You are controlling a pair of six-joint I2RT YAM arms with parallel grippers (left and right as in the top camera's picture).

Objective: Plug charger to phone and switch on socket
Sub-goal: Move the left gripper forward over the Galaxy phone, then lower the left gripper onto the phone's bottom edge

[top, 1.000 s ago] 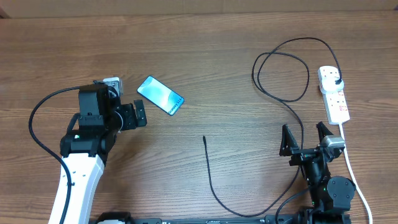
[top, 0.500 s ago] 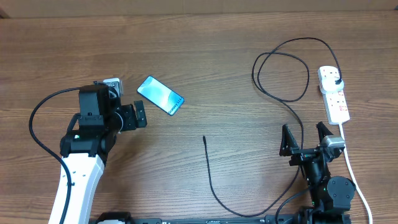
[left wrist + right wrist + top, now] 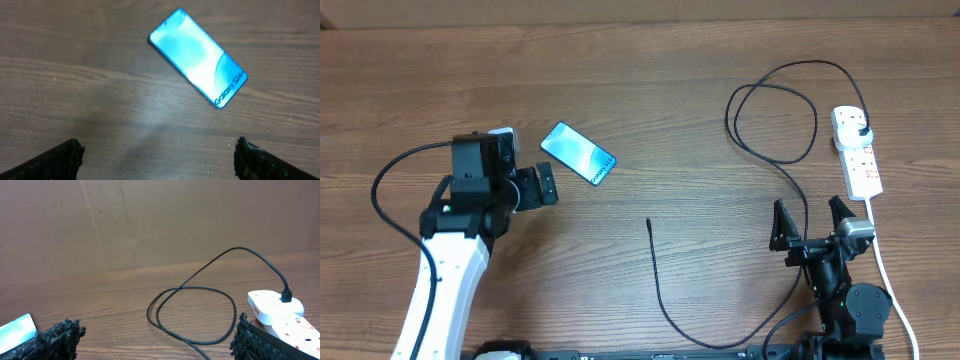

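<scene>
Desk (image 3: pixel 670 90) inventory, for your check:

1. Phone (image 3: pixel 578 153): lies flat in the left half of the desk, screen up and glowing teal-blue. It is set on a diagonal, with the end bearing small text pointing toward the middle of the desk.
2. Left gripper (image 3: pixel 548 183): your left arm's jaws are spread wide and grasp nothing. It sits just beside the phone on the phone's near-left side and does not touch it.
3. Charger (image 3: pixel 654 268): its small plug tip (image 3: pixel 649 223) lies free near the middle of the desk, well apart from the phone. The black cable runs toward the near edge, curves right, passes up by the right gripper and loops in the far right area. Its black plug (image 3: pixel 861 130) is seated in the socket.
4. Socket (image 3: pixel 857 152): a white strip close to the right edge. Its white cord (image 3: pixel 882 262) trails toward the near edge.
5. Right gripper (image 3: pixel 808 210): your right arm's jaws are spread wide and empty. It is near the near edge, beside the cable.
</scene>
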